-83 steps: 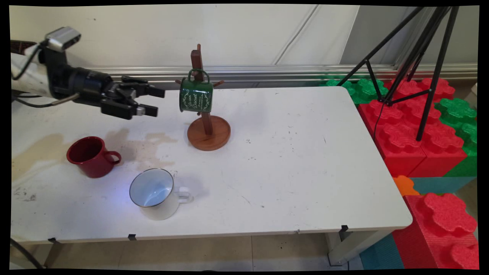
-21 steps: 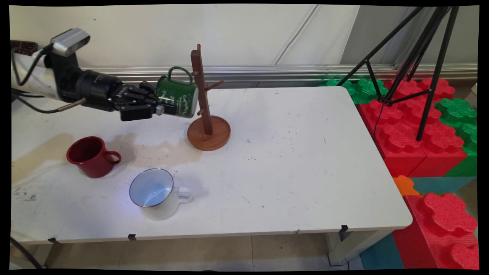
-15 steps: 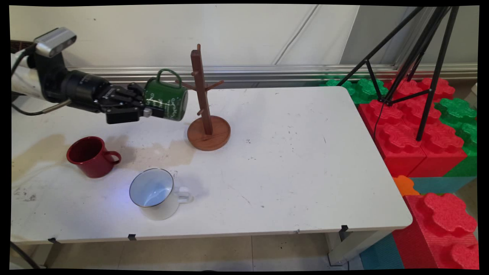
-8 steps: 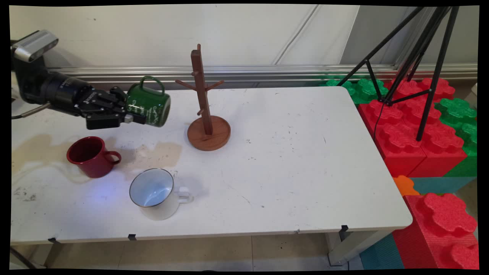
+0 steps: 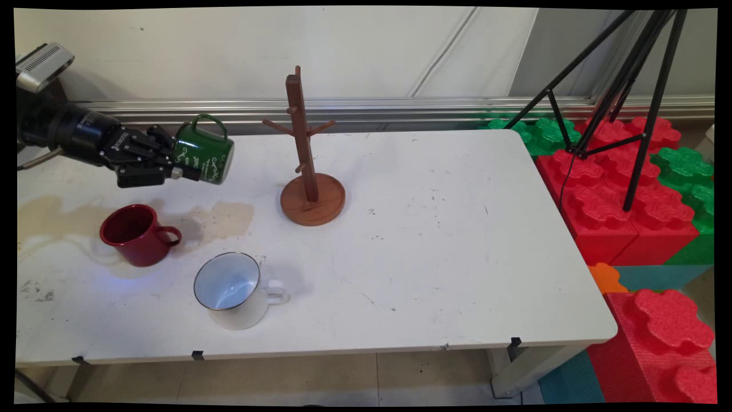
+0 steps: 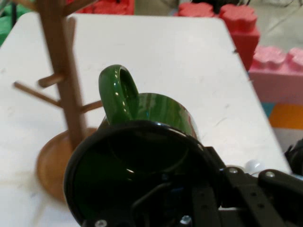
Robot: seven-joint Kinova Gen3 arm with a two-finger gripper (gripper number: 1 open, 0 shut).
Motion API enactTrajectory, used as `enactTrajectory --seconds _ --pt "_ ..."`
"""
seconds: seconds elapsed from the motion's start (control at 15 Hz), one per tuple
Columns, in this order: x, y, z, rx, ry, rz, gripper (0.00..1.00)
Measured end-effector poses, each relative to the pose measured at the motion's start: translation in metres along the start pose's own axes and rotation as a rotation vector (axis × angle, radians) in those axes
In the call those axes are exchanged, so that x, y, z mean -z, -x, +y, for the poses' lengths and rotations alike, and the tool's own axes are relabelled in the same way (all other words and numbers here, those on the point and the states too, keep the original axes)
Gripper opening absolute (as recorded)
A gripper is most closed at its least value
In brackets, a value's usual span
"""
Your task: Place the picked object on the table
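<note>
The gripper [image 5: 186, 171] clamps a green mug [image 5: 203, 153] on its side above the table [image 5: 434, 240], handle up, the wooden mug stand [image 5: 307, 166] off beyond its base, a red mug [image 5: 137, 233] and a white mug [image 5: 233, 290] below.

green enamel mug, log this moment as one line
claw: shut on green enamel mug, on its side, airborne | wooden mug tree: bare | red mug, white enamel mug: on white table
</note>
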Motion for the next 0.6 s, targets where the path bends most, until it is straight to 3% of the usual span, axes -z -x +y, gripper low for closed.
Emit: enactTrajectory --seconds 0.4,0.6 --pt "0.014 0.008 -0.019 -0.021 -0.070 -0.083 0.00" --pt "0.021 0.017 -0.028 -0.040 -0.098 -0.153 0.00"
